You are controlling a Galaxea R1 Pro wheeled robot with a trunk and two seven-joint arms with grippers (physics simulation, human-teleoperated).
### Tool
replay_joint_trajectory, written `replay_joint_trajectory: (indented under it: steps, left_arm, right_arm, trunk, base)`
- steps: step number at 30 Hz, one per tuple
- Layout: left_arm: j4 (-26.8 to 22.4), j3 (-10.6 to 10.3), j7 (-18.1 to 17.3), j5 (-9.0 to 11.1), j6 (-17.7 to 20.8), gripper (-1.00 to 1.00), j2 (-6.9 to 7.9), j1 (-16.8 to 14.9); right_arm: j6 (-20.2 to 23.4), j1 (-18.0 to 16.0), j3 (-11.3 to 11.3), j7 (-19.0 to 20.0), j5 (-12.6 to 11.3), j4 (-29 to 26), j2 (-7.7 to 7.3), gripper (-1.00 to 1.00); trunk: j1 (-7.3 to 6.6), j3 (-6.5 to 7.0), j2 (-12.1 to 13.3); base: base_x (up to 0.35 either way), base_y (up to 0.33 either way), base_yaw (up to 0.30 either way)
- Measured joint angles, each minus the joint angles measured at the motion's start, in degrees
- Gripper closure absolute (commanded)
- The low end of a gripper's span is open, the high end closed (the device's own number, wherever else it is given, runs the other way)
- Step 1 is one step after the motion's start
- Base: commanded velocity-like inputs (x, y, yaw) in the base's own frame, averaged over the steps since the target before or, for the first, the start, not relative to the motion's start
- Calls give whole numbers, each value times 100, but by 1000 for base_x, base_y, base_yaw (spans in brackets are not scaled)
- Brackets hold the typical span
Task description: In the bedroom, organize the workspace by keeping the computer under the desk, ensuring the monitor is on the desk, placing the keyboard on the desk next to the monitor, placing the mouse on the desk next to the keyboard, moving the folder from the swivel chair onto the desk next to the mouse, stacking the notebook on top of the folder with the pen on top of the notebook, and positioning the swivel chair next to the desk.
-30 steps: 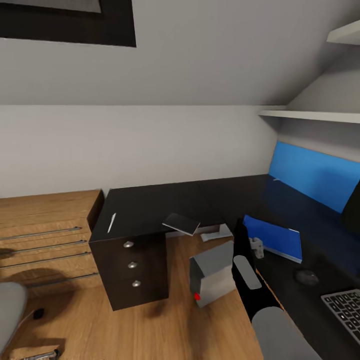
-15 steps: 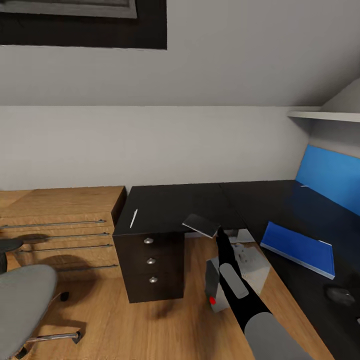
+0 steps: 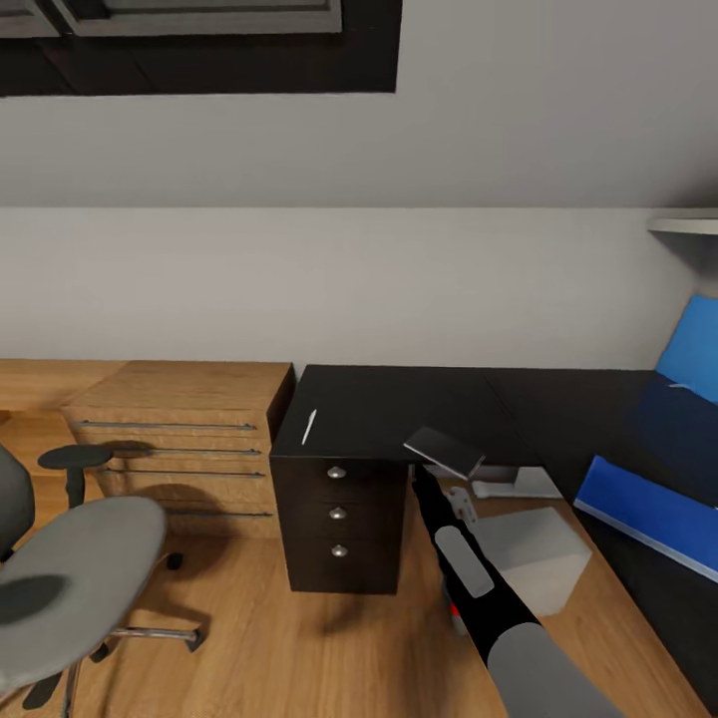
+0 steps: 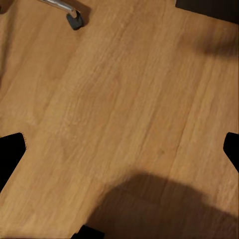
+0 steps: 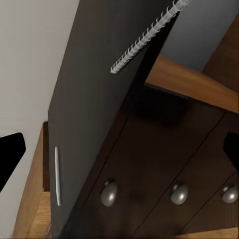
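The right gripper (image 3: pixel 431 477) reaches toward the spiral-bound notebook (image 3: pixel 445 451), which juts over the front edge of the black table (image 3: pixel 399 404); its fingers stand spread, nothing between them. The pen (image 3: pixel 308 427) lies on the table above the drawers (image 3: pixel 338 514). The blue folder (image 3: pixel 646 511) rests on the table's right wing. The computer (image 3: pixel 529 556) sits on the floor. The swivel chair (image 3: pixel 70 558) stands well apart, beside a wooden cabinet (image 3: pixel 179 424). The left gripper's (image 4: pixel 119 149) fingers hang open over bare floor (image 4: pixel 119 99).
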Motion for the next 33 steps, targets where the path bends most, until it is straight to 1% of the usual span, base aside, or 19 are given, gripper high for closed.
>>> replay_joint_trajectory:
  steps: [3, 8, 9, 10, 15, 18, 20, 25, 28, 30, 33]
  left_arm:
    - [-35, -1, -1, 0, 0, -100, 9, -1]
    - [-171, -2, -3, -2, 4, -100, 41, 3]
    - [-227, -3, -3, -1, 6, -100, 52, 4]
    - [-254, -3, -4, 1, 8, -100, 59, 5]
    - [-372, -3, -11, 7, 13, -100, 101, 7]
    - [-440, -3, -13, 9, 14, -100, 109, 10]
    - [-552, -3, -15, 10, 20, -100, 113, 13]
    - [-773, -3, -17, 8, 38, -100, 118, 11]
    - [-910, -3, -17, 7, 46, -100, 125, 9]
    - [-992, -4, -17, 6, 50, -100, 143, 8]
    - [-1028, -6, -17, 6, 55, -100, 149, 8]
  right_arm:
    - [65, 1, -138, 9, -1, -8, -2, -100]
    - [98, 1, -484, 37, -2, -52, 0, -100]
    - [99, 1, -586, 47, -2, -72, 0, -100]
    - [98, 1, -624, 49, -3, -79, -2, -100]
    - [94, 0, -745, 58, -15, -103, -24, -100]
    - [95, 0, -762, 59, -16, -110, -64, -100]
    - [95, 0, -771, 59, -17, -113, -116, -100]
    - [93, 0, -815, 68, -17, -115, -164, -100]
    - [91, 0, -943, 94, -12, -116, -201, -100]
    - [104, 0, -1102, 137, -2, -116, -222, -100]
    - [114, 0, -1147, 151, -3, -116, -234, -100]
  trunk:
    - [66, -54, -120]
    - [176, -144, -321]
    - [198, -161, -361]
    - [220, -179, -401]
    - [330, -269, -602]
    - [395, -323, -722]
    - [439, -359, -802]
    - [549, -449, -1003]
    - [615, -503, -1123]
    - [659, -539, -1203]
    - [725, -593, -1324]
  base:
    - [0, 0, 118]
    - [0, 0, 49]
    - [0, 0, 19]
    - [0, 0, 16]
    - [0, 0, 8]
    - [0, 0, 2]
    - [0, 0, 1]
    - [0, 0, 0]
    - [0, 0, 0]
    - [0, 0, 0]
    - [0, 0, 0]
